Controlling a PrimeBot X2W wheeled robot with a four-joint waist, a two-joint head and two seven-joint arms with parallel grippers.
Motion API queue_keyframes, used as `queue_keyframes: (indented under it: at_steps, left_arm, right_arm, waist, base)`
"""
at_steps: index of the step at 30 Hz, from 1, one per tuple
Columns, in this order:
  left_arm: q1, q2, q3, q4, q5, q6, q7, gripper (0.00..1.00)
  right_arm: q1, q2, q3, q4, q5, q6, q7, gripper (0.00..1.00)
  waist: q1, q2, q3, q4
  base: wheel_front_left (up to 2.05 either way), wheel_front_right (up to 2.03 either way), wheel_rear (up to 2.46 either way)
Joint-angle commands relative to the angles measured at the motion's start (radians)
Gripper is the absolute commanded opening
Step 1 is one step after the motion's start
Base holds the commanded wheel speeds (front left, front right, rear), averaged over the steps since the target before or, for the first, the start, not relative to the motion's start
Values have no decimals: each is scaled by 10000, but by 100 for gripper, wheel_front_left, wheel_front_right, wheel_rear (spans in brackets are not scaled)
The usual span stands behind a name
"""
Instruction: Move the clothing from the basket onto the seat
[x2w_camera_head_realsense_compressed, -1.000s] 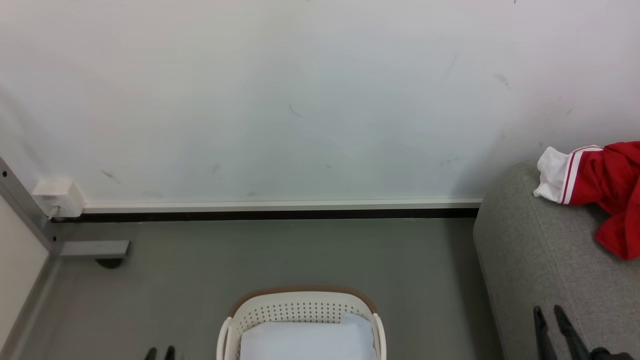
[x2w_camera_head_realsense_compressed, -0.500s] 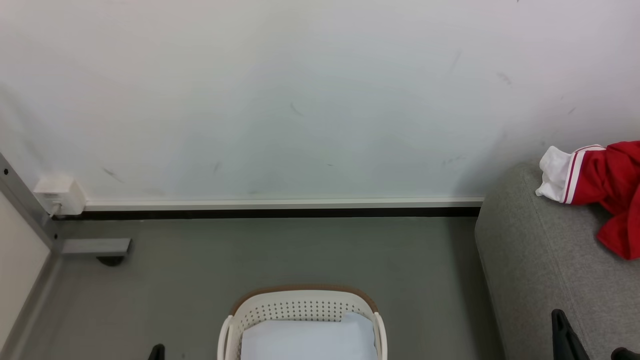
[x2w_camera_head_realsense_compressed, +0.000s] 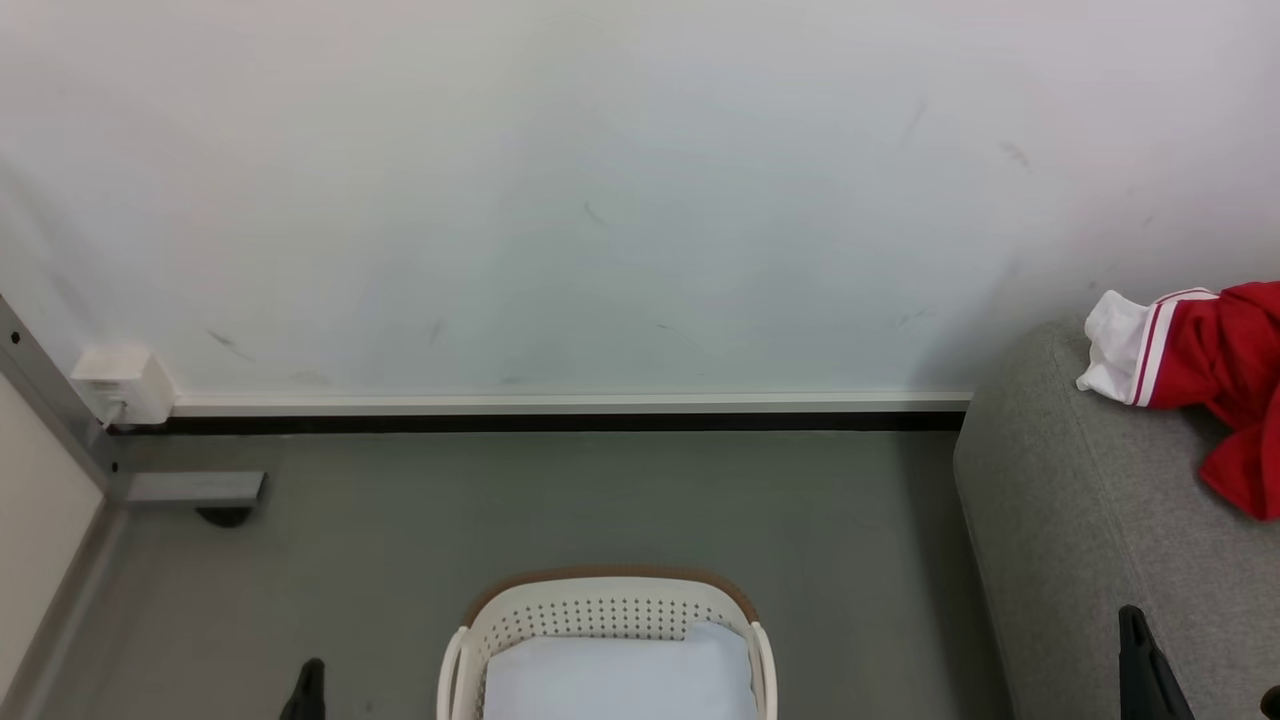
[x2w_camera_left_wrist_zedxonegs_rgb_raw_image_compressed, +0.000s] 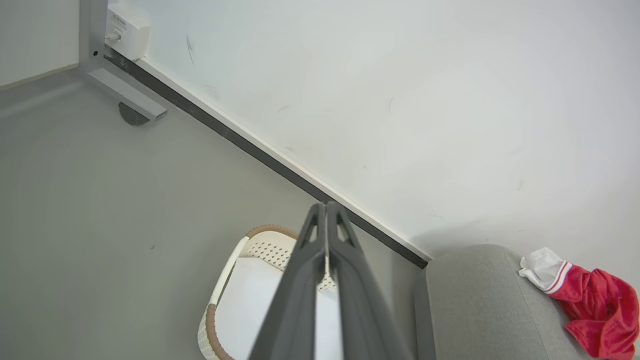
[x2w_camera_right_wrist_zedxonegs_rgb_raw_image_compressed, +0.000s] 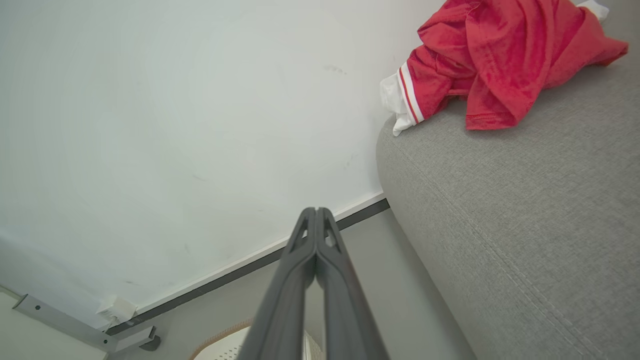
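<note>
Closing up, both of them: the left tool (x2w_camera_left_wrist_zedxonegs_rgb_raw_image_compressed: 325, 206) and the right tool (x2w_camera_right_wrist_zedxonegs_rgb_raw_image_compressed: 316, 211) have brought their long dark fingers together where a second ago they stood parted, and neither has anything pinched between them. The clothing (x2w_camera_head_realsense_compressed: 1210, 370), red with a white striped cuff, lies heaped on the seat (x2w_camera_head_realsense_compressed: 1070, 540) close against the wall (x2w_camera_head_realsense_compressed: 600, 200), well apart from the basket (x2w_camera_head_realsense_compressed: 610, 585). A flat pale sheet (x2w_camera_head_realsense_compressed: 620, 680) lies in the basket, with no red on what I can see of it. To my eye the move is done and the arms are settling to rest. The basket stands on a smooth grey floor (x2w_camera_head_realsense_compressed: 560, 500). The white wall is scuffed, with a dark skirting strip (x2w_camera_head_realsense_compressed: 540, 424) along its foot, and a small white box (x2w_camera_head_realsense_compressed: 120, 385) sits beside a metal frame foot (x2w_camera_head_realsense_compressed: 190, 490).
</note>
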Motion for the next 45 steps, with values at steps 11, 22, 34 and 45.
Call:
queue_keyframes:
  at_steps: [11, 22, 34, 45]
  left_arm:
    - [-450, -53, 212, -257, -1645, -109, 428, 0]
    - [-652, -152, 342, -350, -2938, -155, 799, 0]
    - [-848, -240, 478, -439, -4197, -209, 1147, 0]
    - [-1011, -324, 586, -511, -5229, -246, 1442, 0]
  right_arm:
    - [-411, -111, -112, -231, 1773, -8, 421, 0]
    - [-555, -126, -164, -276, 3192, -10, 787, 0]
    - [-699, -139, -214, -323, 4584, -12, 1140, 0]
    - [-788, -148, -258, -358, 5728, -14, 1438, 0]
  waist:
    - [0, 0, 37, 36]
    - [0, 0, 75, 72]
    - [0, 0, 116, 112]
    - [0, 0, 154, 148]
  base:
    - [0, 0, 0]
    - [0, 0, 0]
    - [0, 0, 0]
    - [0, 0, 0]
